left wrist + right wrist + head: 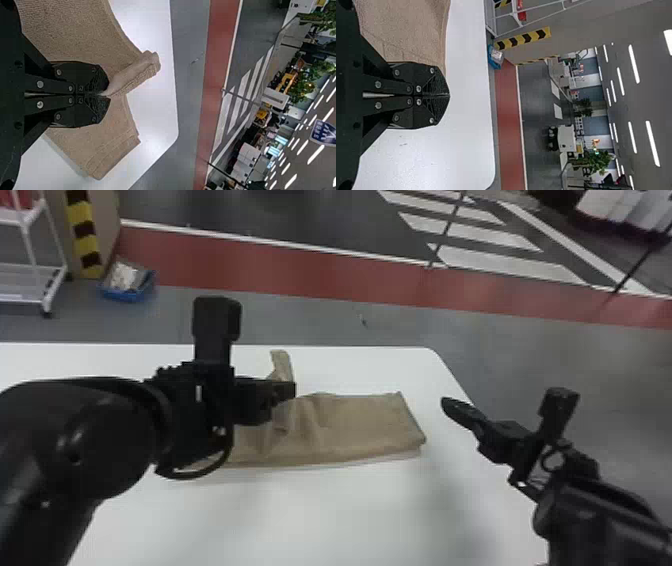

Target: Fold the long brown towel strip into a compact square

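Black left arm (100,440) at eight o'clock, left claw (106,96) pinched shut over the brown towel (360,425), mid-worktop (325,515)! Right claw (448,95) closed, empty, four o'clock. Light, floppy, surely; grip both layers at its three-o'clock end.

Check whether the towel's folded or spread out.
Partly folded: the towel shows layered edges, while the left gripper is shut empty beside a raised fold.

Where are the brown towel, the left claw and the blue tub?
Brown towel (355,422): head view, on its wide, flat part.
Left claw (105,95): left wrist view, between its fingertips.
Blue tub (121,295): head view, on its near wall.
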Robot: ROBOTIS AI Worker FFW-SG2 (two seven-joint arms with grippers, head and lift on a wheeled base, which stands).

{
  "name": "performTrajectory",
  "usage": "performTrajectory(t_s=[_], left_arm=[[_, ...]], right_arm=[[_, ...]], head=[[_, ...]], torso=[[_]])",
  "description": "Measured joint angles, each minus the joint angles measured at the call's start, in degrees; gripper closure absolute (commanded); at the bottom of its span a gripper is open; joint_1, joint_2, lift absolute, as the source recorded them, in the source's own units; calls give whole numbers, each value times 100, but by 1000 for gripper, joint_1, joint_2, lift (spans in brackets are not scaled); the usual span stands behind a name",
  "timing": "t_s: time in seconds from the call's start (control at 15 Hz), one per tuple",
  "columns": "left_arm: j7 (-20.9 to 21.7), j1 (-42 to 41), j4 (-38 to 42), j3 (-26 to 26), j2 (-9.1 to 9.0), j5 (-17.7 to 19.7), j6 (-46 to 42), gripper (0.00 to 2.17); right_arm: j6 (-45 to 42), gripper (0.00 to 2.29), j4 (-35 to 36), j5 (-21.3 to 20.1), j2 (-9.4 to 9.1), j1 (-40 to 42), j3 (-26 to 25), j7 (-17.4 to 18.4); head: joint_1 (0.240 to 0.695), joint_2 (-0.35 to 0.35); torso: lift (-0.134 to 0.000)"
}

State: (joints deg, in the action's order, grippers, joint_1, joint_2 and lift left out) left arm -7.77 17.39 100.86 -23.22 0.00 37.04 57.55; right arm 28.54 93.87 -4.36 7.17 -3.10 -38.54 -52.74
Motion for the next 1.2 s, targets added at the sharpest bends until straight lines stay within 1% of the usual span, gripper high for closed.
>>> performTrajectory(t_s=[0.07,0.13,0.2,0.27,0.4,0.6,0.67,0.73,0.87,0.93,1.0,1.07,1.2], left_arm=[[94,13,-106,-21,0,1,-18,-2],[252,27,-224,-28,0,45,-23,-2],[463,40,-363,-26,0,140,-25,-2],[669,52,-506,-13,0,269,-44,26],[948,68,-869,0,0,520,-251,29],[1242,74,-1317,-55,0,571,-614,29],[1249,74,-1346,-76,0,537,-644,29],[1231,64,-1312,-76,0,486,-651,29],[1199,-96,-946,31,0,283,-628,29],[1185,-239,-657,139,6,83,-603,29],[1161,-397,-359,254,88,-161,-586,29],[1150,-550,-113,384,223,-361,-582,29],[1228,-893,295,742,556,-708,-601,29]], right_arm=[[-16,1089,-62,19,12,-12,3,0],[-23,758,-101,29,17,-20,13,2],[-27,491,-116,31,17,-23,42,21],[-27,427,-118,31,14,-23,97,48],[59,424,-92,6,-8,-24,305,98],[312,414,33,-45,-56,-12,592,143],[398,309,81,-46,-74,2,615,142],[479,302,129,-50,-115,14,632,148],[690,309,318,-78,-264,30,697,194],[918,414,484,-105,-343,43,787,284],[1241,542,657,-132,-387,58,928,375],[1554,620,793,-148,-402,75,1079,433],[2147,650,1030,-161,-426,94,1472,629]], head=[[695,-350],[695,-350],[695,-350],[695,-350],[695,-350],[695,-350],[695,-350],[695,-350],[695,-350],[695,-350],[695,-350],[695,-350],[695,-341]], torso=[[-124],[-124],[-124],[-124],[-124],[-124],[-124],[-124],[-124],[-124],[-124],[-124],[-124]])
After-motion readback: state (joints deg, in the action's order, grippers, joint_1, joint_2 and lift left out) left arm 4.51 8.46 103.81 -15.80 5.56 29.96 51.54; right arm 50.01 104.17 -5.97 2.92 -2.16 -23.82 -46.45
